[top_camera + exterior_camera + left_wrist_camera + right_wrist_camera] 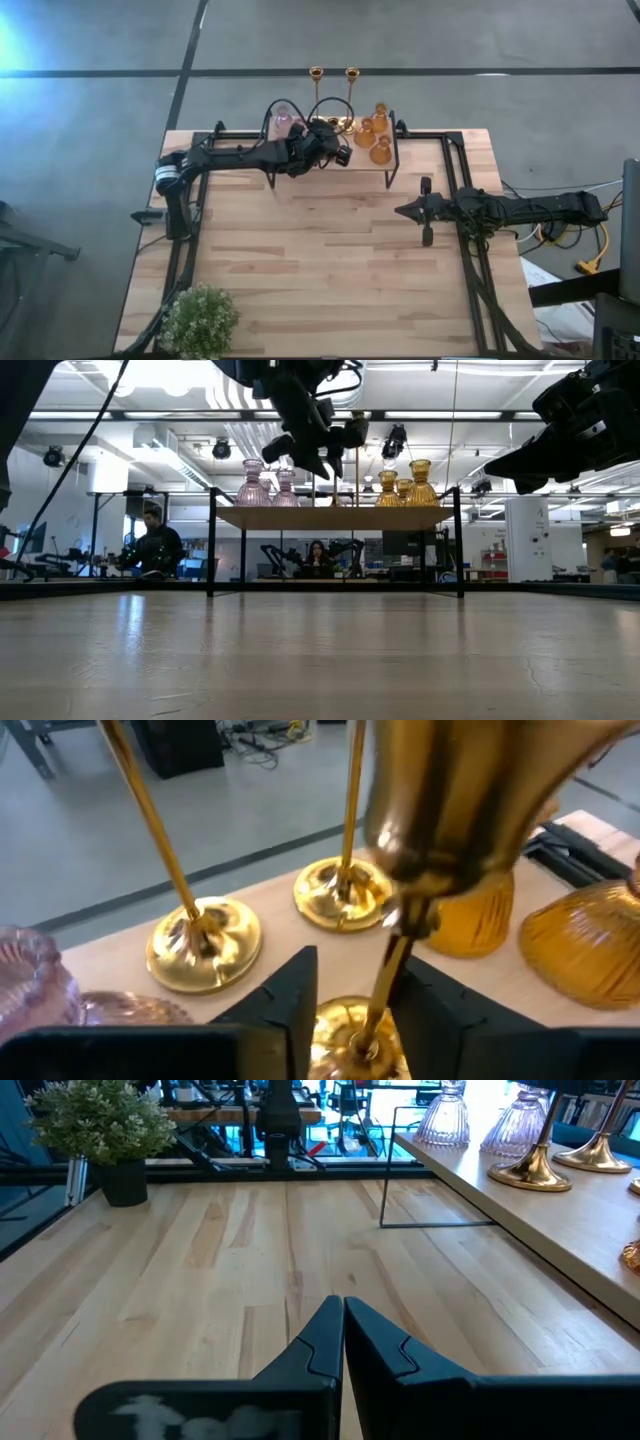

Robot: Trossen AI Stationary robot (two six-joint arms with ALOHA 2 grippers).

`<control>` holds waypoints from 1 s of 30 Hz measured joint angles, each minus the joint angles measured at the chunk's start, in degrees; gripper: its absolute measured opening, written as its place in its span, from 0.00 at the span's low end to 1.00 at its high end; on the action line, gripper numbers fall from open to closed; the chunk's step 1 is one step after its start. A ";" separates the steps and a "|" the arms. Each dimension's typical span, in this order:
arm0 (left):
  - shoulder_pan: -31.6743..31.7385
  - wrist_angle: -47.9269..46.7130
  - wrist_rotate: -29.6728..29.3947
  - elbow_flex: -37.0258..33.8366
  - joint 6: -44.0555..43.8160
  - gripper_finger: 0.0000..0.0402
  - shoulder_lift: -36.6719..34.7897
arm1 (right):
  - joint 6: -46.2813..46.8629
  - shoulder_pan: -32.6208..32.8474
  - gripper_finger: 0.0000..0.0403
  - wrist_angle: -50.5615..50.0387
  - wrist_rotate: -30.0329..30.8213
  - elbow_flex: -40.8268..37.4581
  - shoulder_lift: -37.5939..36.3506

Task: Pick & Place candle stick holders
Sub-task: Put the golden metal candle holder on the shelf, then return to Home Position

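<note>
From above, we see our left gripper point(335, 137) over the raised wooden shelf point(395, 160) at the tabletop's far edge, among the candle stick holders; the right gripper point(410, 211) waits mid-tabletop, fingers closed and empty. At table height, pink bell-shaped glass holders point(265, 484) and amber ones point(405, 482) stand on the shelf. Through the left wrist, our fingers point(285, 1000) stand parted around the thin stem of a shiny gold round-based holder point(375, 1015), apparently resting on the shelf. We should open fully and draw straight back from the stem, avoiding the neighbouring gold holders point(205, 940).
</note>
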 joint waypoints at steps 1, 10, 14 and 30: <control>0.02 0.49 -0.03 -0.46 -0.24 0.31 0.00 | 0.00 0.00 0.02 0.02 -0.01 0.00 -0.01; -0.02 2.98 0.75 -1.71 -1.02 0.45 -0.02 | -0.01 -0.01 0.02 0.01 -0.01 0.00 0.00; -0.02 3.40 0.90 -1.71 -0.87 0.51 -0.02 | -0.01 -0.01 0.02 0.01 0.00 0.00 0.00; -0.38 1.89 4.21 -1.67 -0.54 0.55 -1.05 | -0.01 -0.01 0.02 0.02 -0.01 0.00 -0.01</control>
